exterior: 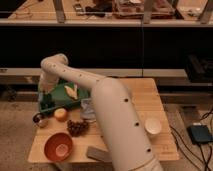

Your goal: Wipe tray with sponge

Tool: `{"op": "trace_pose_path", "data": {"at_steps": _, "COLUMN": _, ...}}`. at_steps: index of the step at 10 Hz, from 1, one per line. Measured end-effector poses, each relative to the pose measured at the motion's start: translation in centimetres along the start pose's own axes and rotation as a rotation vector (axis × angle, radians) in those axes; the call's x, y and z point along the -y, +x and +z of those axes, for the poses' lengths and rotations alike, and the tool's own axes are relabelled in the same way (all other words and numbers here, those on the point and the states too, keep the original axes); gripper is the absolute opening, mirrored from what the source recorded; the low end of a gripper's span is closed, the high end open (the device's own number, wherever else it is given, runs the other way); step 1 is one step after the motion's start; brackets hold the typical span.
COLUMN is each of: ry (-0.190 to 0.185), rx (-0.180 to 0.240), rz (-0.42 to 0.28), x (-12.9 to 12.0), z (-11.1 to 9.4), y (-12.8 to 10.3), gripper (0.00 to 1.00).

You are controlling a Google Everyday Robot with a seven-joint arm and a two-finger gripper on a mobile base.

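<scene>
The green rectangular plastic tray [64,96] with a raised rim lies at the left rear of the pale wooden desk [140,100]. Inside the tray rests a pale yellow wedge-shaped piece [71,91], possibly the sponge. The smooth cream-coloured robot arm [107,115] bends over the tray's left end, where the dark gripper [47,103] hangs at the tray's near-left corner; whether its jaws are released or clenched cannot be told. In front of the tray sit a small round orange fruit [61,114] and a dark knobbly cluster of grapes [77,127]. Nearer still stands a round orange bowl [58,146] with nothing inside. To the tray's right, well apart, stands a white cup [152,126].
</scene>
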State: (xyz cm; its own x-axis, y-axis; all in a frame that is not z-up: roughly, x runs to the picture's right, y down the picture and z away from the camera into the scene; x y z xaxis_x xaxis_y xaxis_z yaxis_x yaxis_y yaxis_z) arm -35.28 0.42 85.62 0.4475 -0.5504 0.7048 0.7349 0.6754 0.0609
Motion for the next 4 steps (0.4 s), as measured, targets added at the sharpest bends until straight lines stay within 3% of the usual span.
{"op": "trace_pose_path", "data": {"at_steps": 2, "ry": -0.037, "rx": 0.009, "rz": -0.009, "x": -2.7, "z": -1.6, "y": -0.9, "gripper": 0.0}}
{"op": "trace_pose_path", "data": {"at_steps": 4, "ry": -0.055, "rx": -0.028, "rz": 0.006, "x": -5.2, "z": -3.9, "y": -0.5, "gripper": 0.0}}
